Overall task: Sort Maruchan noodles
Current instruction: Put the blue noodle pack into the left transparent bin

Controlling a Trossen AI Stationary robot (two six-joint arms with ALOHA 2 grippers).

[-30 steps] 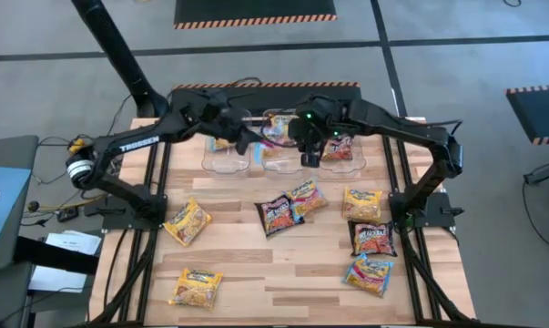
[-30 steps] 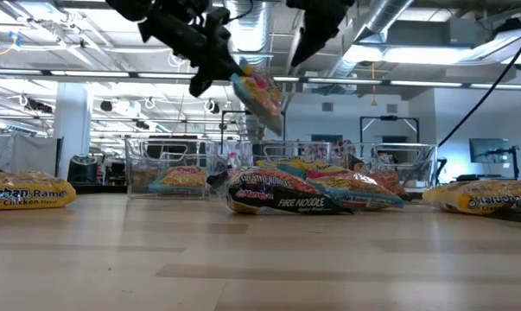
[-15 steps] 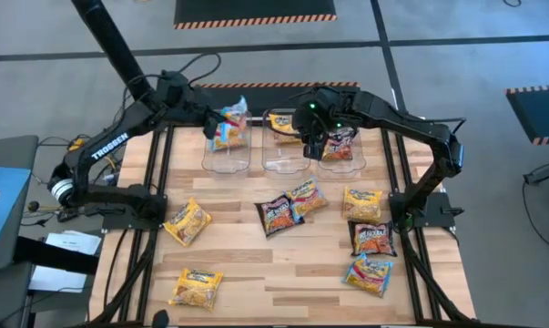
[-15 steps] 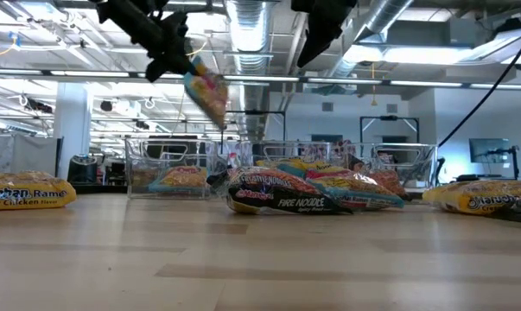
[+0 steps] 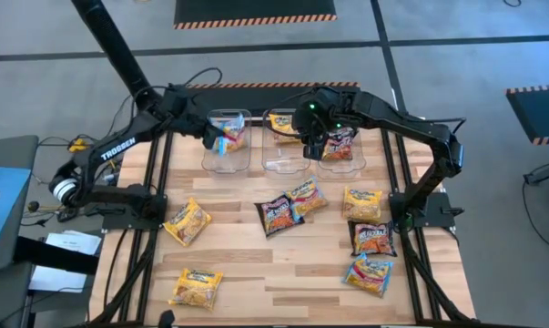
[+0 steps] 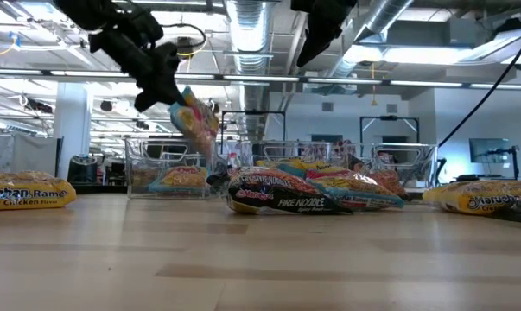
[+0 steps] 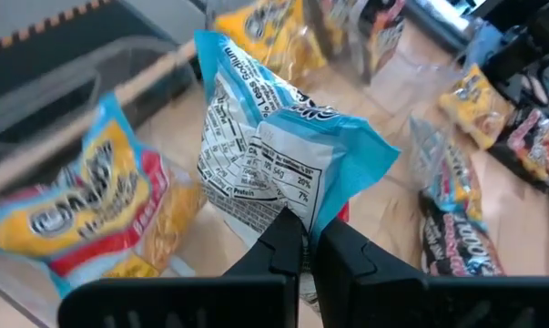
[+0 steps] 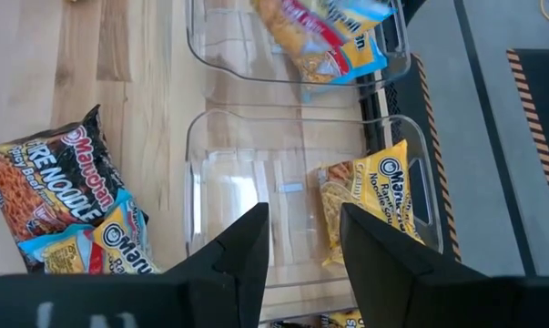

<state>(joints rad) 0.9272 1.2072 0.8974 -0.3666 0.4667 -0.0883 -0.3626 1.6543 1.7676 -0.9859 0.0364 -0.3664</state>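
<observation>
My left gripper (image 5: 212,138) is shut on a light blue noodle packet (image 5: 227,137) over the left clear bin (image 5: 227,159). In the left wrist view the packet (image 7: 274,137) shows its printed back, and another blue packet (image 7: 92,214) lies in the bin below. My right gripper (image 5: 312,148) stands open above the middle bin (image 5: 283,155), fingers (image 8: 247,246) apart with nothing between them. A yellow packet (image 8: 374,205) lies in that bin. Several yellow, maroon and blue-pink packets lie flat on the table, among them a maroon one (image 5: 276,215). My left gripper pinches the blue packet by one end edge (image 7: 299,208) between its two fingers. The fingers slant down from the table's left side. The packet hangs tilted beyond and below the fingertips (image 6: 195,121), lifted clear above the left bin.
The right bin (image 5: 340,162) holds a maroon-red packet. Loose packets lie at the left (image 5: 188,221), near left (image 5: 197,287), centre (image 5: 306,199) and right (image 5: 361,203), (image 5: 372,239), (image 5: 370,273). Bare wood shows in the near middle of the table (image 5: 283,273).
My left gripper has swung toward the table's left edge and gone down, carrying the blue packet from above the middle bin to over the left bin. The packet has stayed hanging from the shut fingers.
</observation>
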